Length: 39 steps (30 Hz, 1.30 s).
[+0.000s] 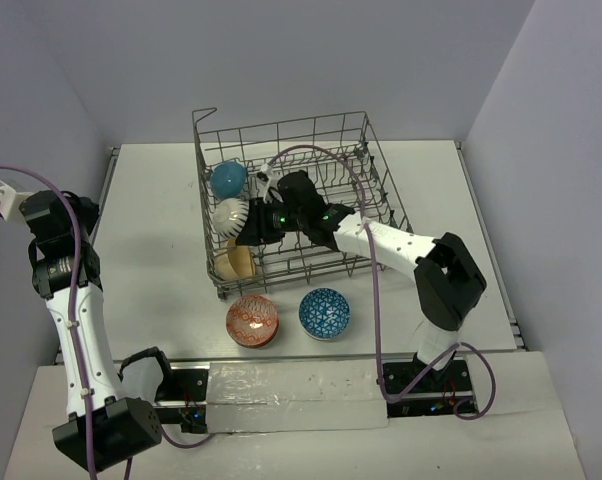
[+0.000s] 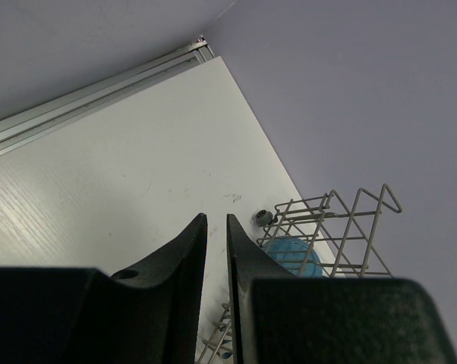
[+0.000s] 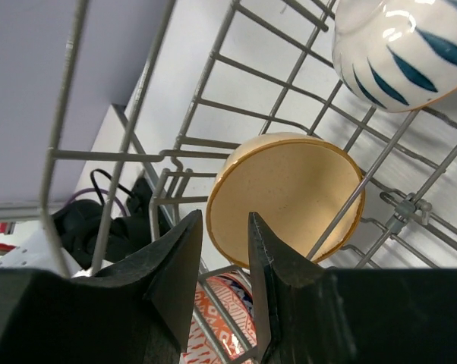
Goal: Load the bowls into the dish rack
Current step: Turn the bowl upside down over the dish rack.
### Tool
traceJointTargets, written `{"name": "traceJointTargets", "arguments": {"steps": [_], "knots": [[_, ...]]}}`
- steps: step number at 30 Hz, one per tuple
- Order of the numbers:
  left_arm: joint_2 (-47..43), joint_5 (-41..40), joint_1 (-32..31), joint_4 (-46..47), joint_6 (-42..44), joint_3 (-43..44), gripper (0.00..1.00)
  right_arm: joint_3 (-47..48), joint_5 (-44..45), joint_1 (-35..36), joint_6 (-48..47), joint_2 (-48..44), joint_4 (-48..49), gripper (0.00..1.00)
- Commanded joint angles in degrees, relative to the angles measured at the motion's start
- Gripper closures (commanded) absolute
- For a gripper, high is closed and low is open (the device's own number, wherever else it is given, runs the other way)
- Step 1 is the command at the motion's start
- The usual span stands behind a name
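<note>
Near edge: red patterned bowl [image 1: 252,320] and blue patterned bowl [image 1: 324,313] on table [image 1: 161,220], just outside dish rack [image 1: 311,140], not yet loaded. Inside rack, right gripper [image 3: 225,220] part open, empty, just beside tan bowl [image 3: 289,197] on edge among tines. Risk: finger [image 3: 175,265] snags wire or tips tan bowl over. Farther: striped bowl [image 3: 403,45], plain blue bowl [image 1: 228,178]. Off to side, left gripper [image 2: 215,220]: narrow gap, holding nothing.

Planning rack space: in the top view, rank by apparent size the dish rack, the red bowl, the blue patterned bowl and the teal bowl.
Dish rack, by far.
Red bowl and blue patterned bowl: alike, not ranked.
Teal bowl looks smallest, though it stands tilted in the rack.
</note>
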Motion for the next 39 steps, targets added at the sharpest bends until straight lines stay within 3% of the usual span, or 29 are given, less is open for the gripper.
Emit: {"name": "traceJointTargets", "arguments": {"steps": [1,27,30,34,39], "knots": [[-0.06,0.81,-0.24,2.00,0.97,0.67,0.78,3.53,-0.50,1.21,-1.33,1.83,-1.43,0.62],[-0.24,0.99,-0.24,1.91,0.88,0.76,0.78,7.66,-1.12,5.00,-1.24,7.99,-2.04,0.62],[-0.24,1.07,-0.24,1.91,0.79,0.76,0.78,8.01,-1.21,5.17,-1.41,8.25,-2.13,0.67],[-0.24,1.16,-0.24,1.82,0.79,0.85,0.78,7.93,-0.94,5.17,-1.68,8.16,-2.39,0.85],[-0.24,1.16,-0.24,1.82,0.88,0.76,0.78,7.49,-0.07,5.17,-2.21,7.55,-2.92,0.99]]}}
